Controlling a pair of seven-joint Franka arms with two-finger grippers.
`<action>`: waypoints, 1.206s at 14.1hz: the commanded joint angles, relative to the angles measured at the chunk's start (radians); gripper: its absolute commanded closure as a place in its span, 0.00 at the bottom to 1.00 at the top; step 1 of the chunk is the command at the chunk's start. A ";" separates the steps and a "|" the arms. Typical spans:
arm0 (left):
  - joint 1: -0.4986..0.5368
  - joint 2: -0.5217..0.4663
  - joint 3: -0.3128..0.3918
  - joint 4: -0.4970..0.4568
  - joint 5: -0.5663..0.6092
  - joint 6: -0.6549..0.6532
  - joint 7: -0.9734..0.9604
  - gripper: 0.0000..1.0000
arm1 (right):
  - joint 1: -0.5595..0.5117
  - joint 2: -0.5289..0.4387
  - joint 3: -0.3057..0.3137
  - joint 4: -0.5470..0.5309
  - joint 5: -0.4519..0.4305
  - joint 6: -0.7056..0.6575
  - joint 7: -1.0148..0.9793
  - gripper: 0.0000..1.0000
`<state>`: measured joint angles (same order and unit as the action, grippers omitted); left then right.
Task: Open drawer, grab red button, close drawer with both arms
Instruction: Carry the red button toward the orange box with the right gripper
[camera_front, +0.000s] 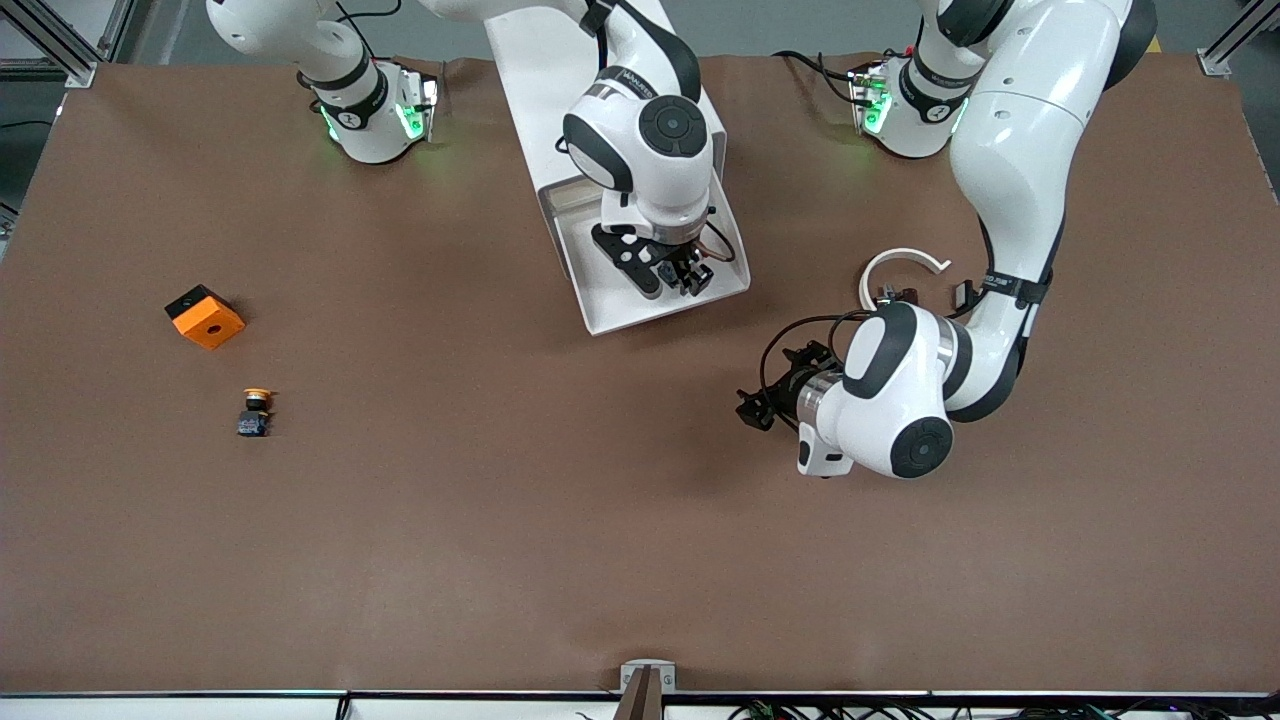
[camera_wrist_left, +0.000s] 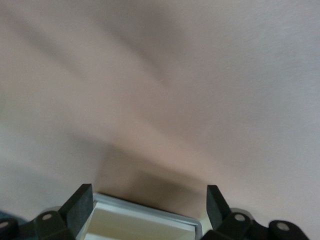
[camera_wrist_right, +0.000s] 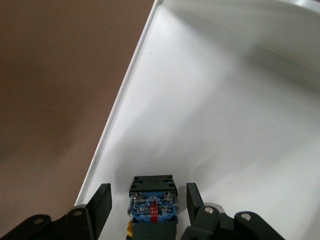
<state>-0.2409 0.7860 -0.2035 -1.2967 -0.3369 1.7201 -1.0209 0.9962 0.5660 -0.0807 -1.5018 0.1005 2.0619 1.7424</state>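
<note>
Starting at the right arm's end of the tabletop: an orange cube and, nearer the front camera, a yellow-capped button both sit in the open, well apart from the action. They look like decoys, so it makes sense nobody is touching them.

Mid-table, the cabinet has its drawer pulled out, white tray exposed. The right claw is down inside that tray. In the right wrist view the button lies on the tray floor, black-and-blue body showing and its cap hidden from this angle. One finger stands on each side of it, with a slim gap at each flank. So the fingers straddle the button but don't pinch it yet, squared to the body's flat sides, which should give a firm hold.

Toward the left arm's end, the left claw moves well above bare tabletop, fingers spread wide. My guess is that it is on its way to the drawer, ready to help push it shut.
</note>
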 joint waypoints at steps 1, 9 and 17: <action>-0.018 -0.024 -0.002 -0.024 0.051 0.067 0.042 0.00 | 0.013 0.018 -0.010 0.028 -0.001 -0.008 0.020 0.40; -0.086 -0.057 0.010 -0.023 0.128 0.191 0.122 0.00 | 0.010 0.032 -0.014 0.041 -0.004 -0.017 -0.001 1.00; -0.095 -0.068 -0.005 -0.024 0.202 0.188 0.125 0.00 | -0.224 -0.055 -0.010 0.215 0.005 -0.301 -0.418 1.00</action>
<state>-0.3289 0.7479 -0.2072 -1.2961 -0.1573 1.8994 -0.9050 0.8443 0.5567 -0.1042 -1.3004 0.1008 1.8052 1.4650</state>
